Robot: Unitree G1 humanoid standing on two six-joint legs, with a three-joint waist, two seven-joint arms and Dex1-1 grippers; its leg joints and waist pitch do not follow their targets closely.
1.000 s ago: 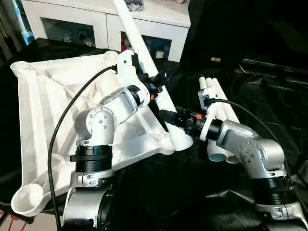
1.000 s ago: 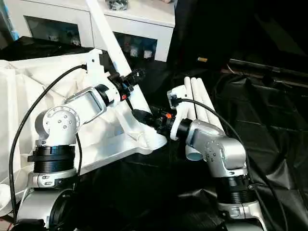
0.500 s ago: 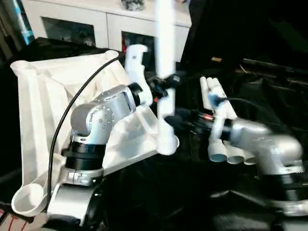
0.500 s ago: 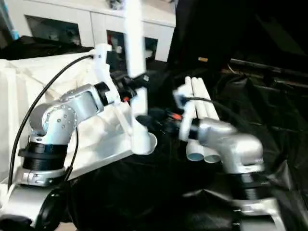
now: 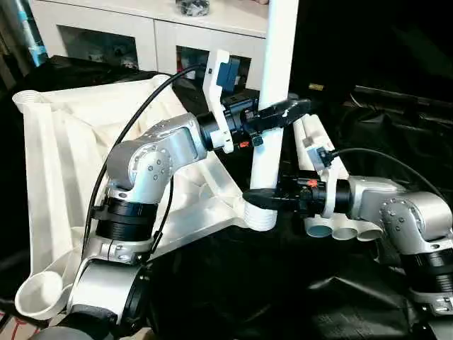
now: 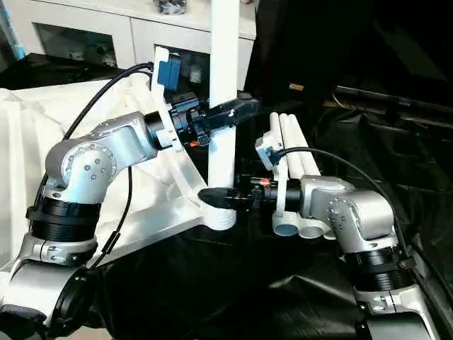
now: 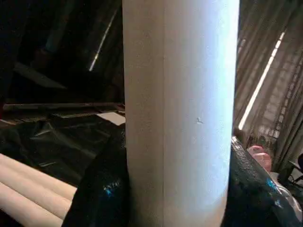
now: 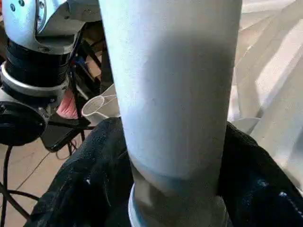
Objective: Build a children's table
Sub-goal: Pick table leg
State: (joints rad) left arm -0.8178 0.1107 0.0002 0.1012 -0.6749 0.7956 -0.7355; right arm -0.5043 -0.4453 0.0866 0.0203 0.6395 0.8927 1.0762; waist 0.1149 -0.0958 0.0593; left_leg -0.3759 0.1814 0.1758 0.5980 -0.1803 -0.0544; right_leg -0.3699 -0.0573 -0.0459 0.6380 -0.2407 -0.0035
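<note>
White table leg (image 5: 272,106) held upright, lower end in the air, clear of the corner socket (image 5: 259,214) of the tabletop (image 5: 64,149). Tabletop lies upside down, ribbed underside up, on a surface covered in black sheeting (image 5: 396,149); a still empty socket is at the tabletop corner nearest the spare legs. Left gripper (image 5: 277,115) jaws pinching the leg partway up, one finger on each side; in the left wrist view the leg (image 7: 180,113) sits between the two black fingers (image 7: 102,189). Right gripper (image 5: 263,200) jaws pinching the same leg low down, just above its lower end; right wrist view has the leg (image 8: 170,94) between its black fingers (image 8: 90,184), collar ring at the base. Three spare legs (image 5: 333,219) lie side by side on the black sheeting, just beside the right forearm, open ends toward the robot. Another empty socket (image 5: 41,292) at the tabletop's near left corner. White cabinet with glass doors (image 5: 141,35) behind the tabletop, along the far edge.
</note>
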